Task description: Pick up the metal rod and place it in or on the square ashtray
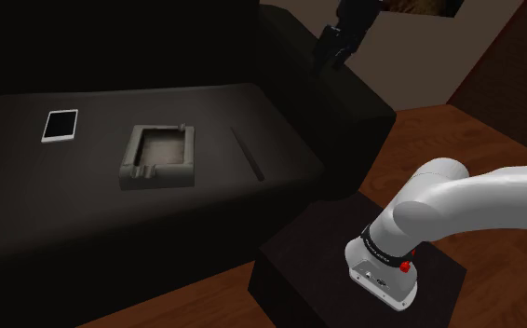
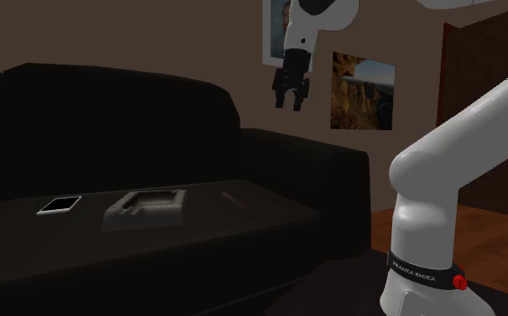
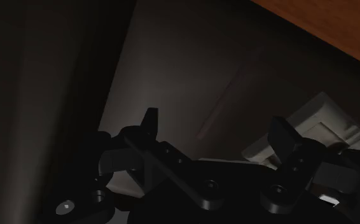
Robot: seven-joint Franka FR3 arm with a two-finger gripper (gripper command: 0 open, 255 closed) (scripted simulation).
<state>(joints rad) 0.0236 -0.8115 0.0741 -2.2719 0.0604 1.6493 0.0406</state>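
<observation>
The room was dim, and against the dark sofa (image 1: 85, 210) the black gripper (image 1: 325, 58) was hard to pick out in the shoulder view, its upper part cut off by the top edge. In the second exterior view it showed better against the wall: the gripper (image 2: 289, 103) hung well above the sofa, up near the arm end, and its fingers (image 2: 279, 97) were spread with nothing between them. The wrist view showed the same, with the two fingers (image 3: 149, 124) standing wide apart.

The rod (image 1: 247, 154) lay flat on the seat, near the square ashtray (image 1: 159, 156) on the shoulder view's right and not touching it. It was thin and dark and barely stood out from the cushion. In the wrist view it was only a faint line (image 3: 226, 98). Its long axis ran from the sofa's back toward the front edge, the near end slanting a little toward the shoulder view's right.

In the wrist view one finger partly hid the pale ashtray (image 3: 322, 121). A phone (image 1: 60, 125) lay on the ashtray's far side from the rod.
</observation>
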